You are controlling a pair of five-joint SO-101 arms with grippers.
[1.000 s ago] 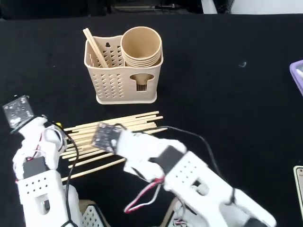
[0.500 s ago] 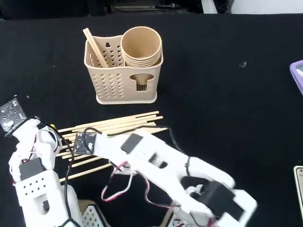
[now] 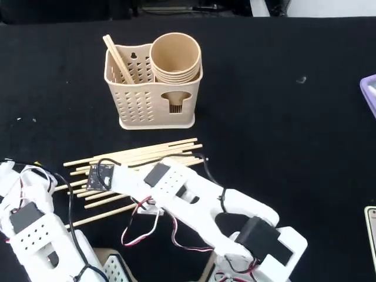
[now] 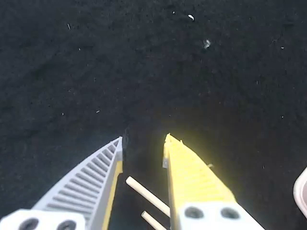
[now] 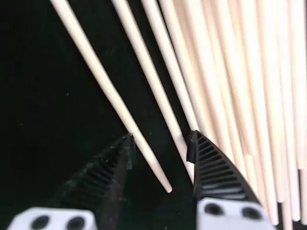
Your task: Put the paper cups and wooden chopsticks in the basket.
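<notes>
The right hand (image 5: 160, 135), parted narrowly, straddled one stick's end. The wooden chopsticks (image 3: 147, 154) lay crosswise on the surface at the high view's lower left, below the basket (image 3: 150, 97).

Paper cups (image 3: 175, 56), two chopsticks (image 3: 117, 58) in basket (image 3: 147, 104); chopstick pile (image 3: 151, 152) under right arm (image 3: 194, 200).

Lab: black-clothed table (image 3: 288, 135), robot arms (image 3: 194, 200)

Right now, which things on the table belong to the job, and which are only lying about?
For the job: basket; paper cups stacked in it; at least one chopstick leaning in it; loose chopsticks on the table.
Lying about: purple object at the high view's right edge; small speck on the table.
</notes>
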